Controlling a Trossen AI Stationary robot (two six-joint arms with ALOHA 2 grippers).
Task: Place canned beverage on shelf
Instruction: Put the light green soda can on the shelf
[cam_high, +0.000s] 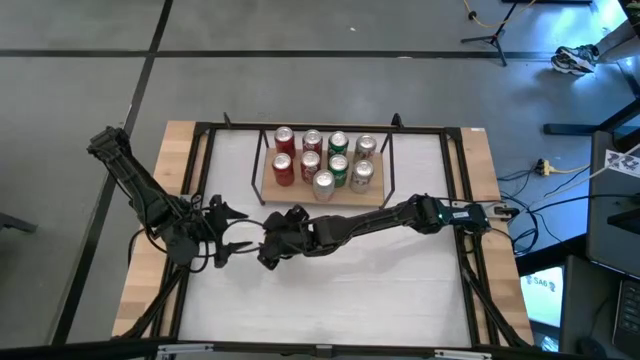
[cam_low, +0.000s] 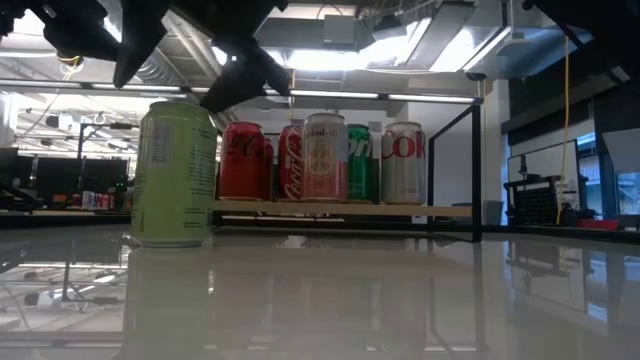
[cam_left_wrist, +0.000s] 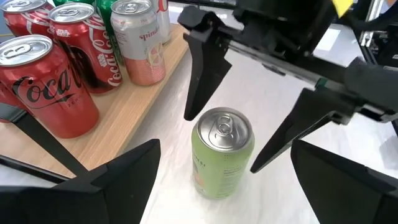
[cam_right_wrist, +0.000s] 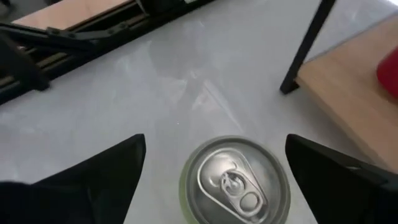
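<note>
A light-green can (cam_left_wrist: 222, 152) stands upright on its base on the white table (cam_high: 350, 290), just in front of the shelf (cam_left_wrist: 130, 106). The shelf is a low wooden board in a black wire frame, and several cans (cam_high: 325, 160) stand on it. My right gripper (cam_low: 165, 92) is open. Its fingers (cam_left_wrist: 202, 74) stand on either side of the can's top and slightly above it, without touching it. My left gripper (cam_high: 232, 238) is open too, a little to the left of the can and pointing at it. In the high view the can is hidden under my right gripper (cam_high: 272, 245).
The shelf's black corner post (cam_low: 475, 170) rises at its right end. Red, green and silver cans (cam_low: 325, 160) fill the board behind the green can (cam_low: 175, 175). The near half of the table is open white surface (cam_high: 340, 300), and wooden strips (cam_high: 150, 250) run along the table's sides.
</note>
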